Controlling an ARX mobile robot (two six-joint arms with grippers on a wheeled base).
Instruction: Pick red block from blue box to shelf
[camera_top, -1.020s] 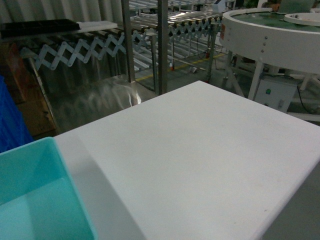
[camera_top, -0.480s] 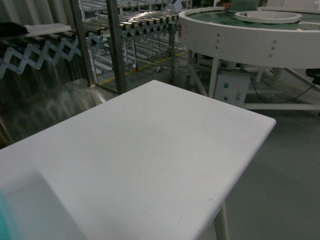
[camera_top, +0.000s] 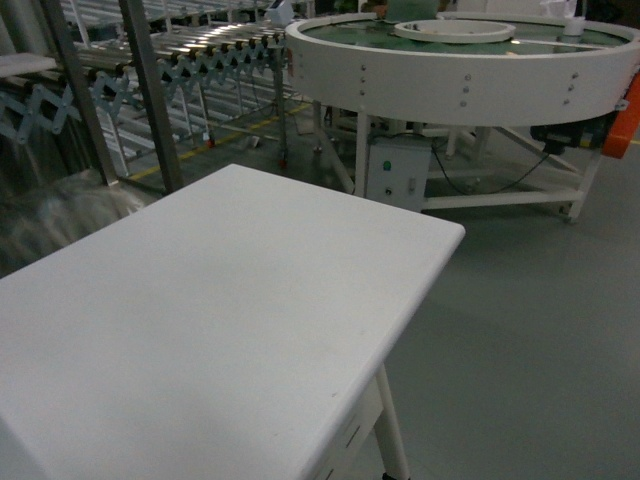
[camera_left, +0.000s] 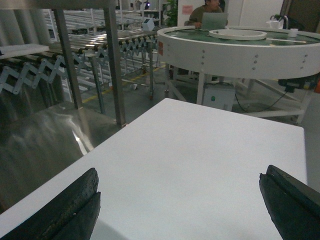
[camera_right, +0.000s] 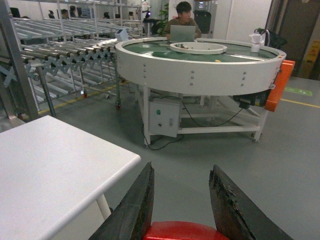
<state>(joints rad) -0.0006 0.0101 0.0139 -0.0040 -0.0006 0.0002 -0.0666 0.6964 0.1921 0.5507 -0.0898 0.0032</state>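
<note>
I am carrying the red block (camera_right: 181, 231) clamped in my right gripper (camera_right: 181, 220), left gripper (camera_left: 180, 202) jaws apart over the desk (camera_top: 220, 300), and next I need to find the shelf.

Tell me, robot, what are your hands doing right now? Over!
Right gripper shut on red block. Left gripper open, empty, over white table. Blue box and shelf not in view. Nothing in the way.
</note>
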